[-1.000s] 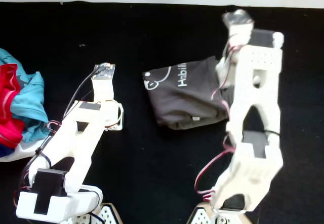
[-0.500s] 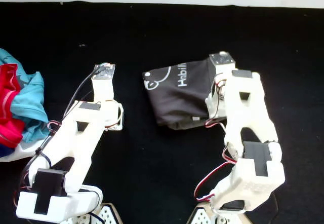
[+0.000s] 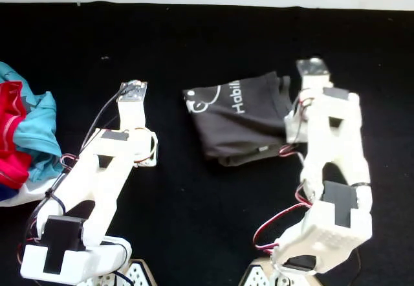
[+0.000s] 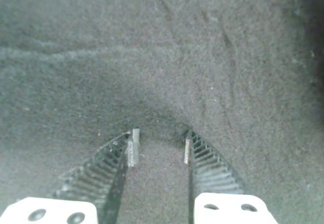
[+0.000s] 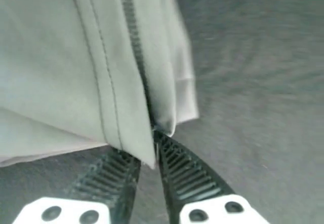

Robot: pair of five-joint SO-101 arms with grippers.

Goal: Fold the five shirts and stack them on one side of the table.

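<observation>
I see a black shirt [image 3: 242, 118] folded into a rough rectangle near the middle of the counter [image 3: 194, 40]. Its white print faces up and its layered edges show along the near side. Its right-hand hem sits pinched in the right gripper [image 5: 154, 135], between the fingers [image 5: 187, 173]. Well apart, at the counter's left edge, lies a crumpled heap: a teal shirt [image 3: 39, 124] draped around a red shirt [image 3: 10, 137], with a white shirt [image 3: 19, 195] underneath, all unfolded.

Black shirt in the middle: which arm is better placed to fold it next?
Right, probably. The right gripper is shut on an edge of the black shirt; the left gripper hangs open over bare table, apart from it.
</observation>
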